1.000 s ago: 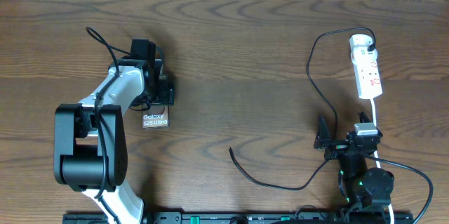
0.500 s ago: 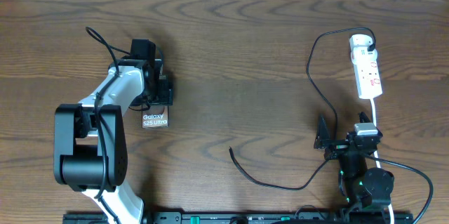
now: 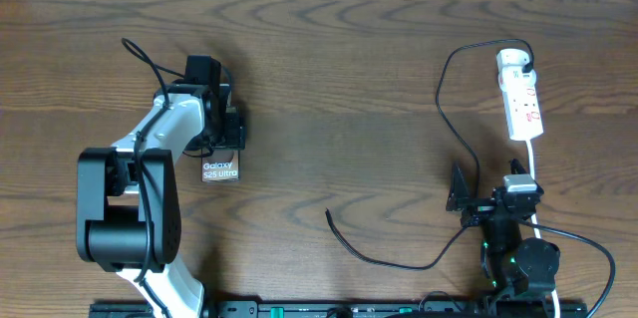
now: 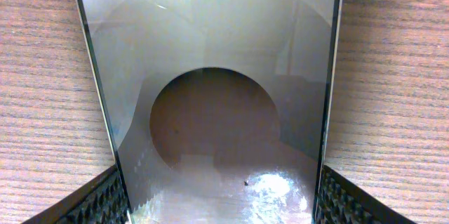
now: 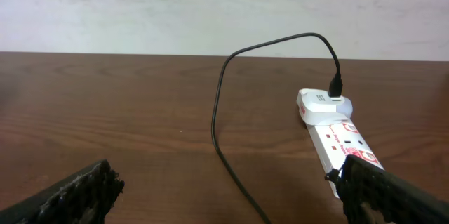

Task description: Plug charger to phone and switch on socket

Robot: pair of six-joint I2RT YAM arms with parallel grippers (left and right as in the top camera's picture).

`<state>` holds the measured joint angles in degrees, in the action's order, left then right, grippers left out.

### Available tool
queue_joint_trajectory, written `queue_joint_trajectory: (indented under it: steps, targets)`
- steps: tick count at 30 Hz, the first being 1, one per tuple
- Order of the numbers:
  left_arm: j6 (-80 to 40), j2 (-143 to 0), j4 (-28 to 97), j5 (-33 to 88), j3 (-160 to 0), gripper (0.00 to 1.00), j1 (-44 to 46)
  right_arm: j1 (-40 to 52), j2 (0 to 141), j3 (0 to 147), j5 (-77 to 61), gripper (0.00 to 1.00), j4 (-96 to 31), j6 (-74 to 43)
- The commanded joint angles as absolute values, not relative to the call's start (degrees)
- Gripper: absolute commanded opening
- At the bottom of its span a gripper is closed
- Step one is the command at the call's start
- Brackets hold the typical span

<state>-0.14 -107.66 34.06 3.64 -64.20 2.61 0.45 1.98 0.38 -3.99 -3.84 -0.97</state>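
Phone (image 3: 220, 169), lettered "Galaxy S25 Ultra", lies at 9 o'clock on the table (image 3: 339, 79), its long edges clamped in the left claw (image 3: 224, 137); "100" shows onscreen. Right claw (image 5: 224, 192) gapes wide, socket (image 3: 520, 99) at 2 o'clock.

Phone (image 3: 220, 169) reads "Galaxy S25 Ultra"; screen corner shows "100".

Overhead, soft even light falls across the dark brown wood-grain tabletop (image 3: 349, 69); shadows are short and faint, and everything is crisp. Left wrist now: the dark bronze mirror-like phone (image 4: 210, 55) throws reflections, with a white glare patch near its lower edge, and the frame corners beside it go blurry. Right wrist: bright pale wall (image 5: 140, 6), sharp middle, soft foreground.
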Motion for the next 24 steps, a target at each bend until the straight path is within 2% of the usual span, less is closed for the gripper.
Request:
queue_joint_trajectory:
  steps: [1, 6, 10, 12, 19, 24]
  targets:
    - [-0.05, -109.84, 34.37, 7.09, -61.93, 0.62, 2.59, 0.80, 1.78, 0.32, -3.53, 0.99, -4.10, -0.58]
    - [-0.05, -109.84, 34.37, 7.09, -61.93, 0.57, 2.59, 0.80, 1.78, 0.32, -3.53, 0.99, -4.08, -0.60]
    - [-0.05, -109.84, 34.37, 7.09, -61.93, 0.48, 2.59, 0.80, 1.78, 0.32, -3.53, 0.99, -4.10, -0.58]
    - [-0.05, -109.84, 34.37, 7.09, -61.93, 0.39, 2.59, 0.80, 1.78, 0.32, -3.53, 0.99, -4.08, -0.58]
    - [-0.05, -109.84, 34.37, 7.09, -61.93, 0.25, 2.59, 0.80, 1.78, 0.32, -3.53, 0.99, -4.08, -0.58]
    - [-0.05, -109.84, 34.37, 7.09, -61.93, 0.09, 2.59, 0.80, 1.78, 0.32, -3.53, 0.99, -4.10, -0.58]
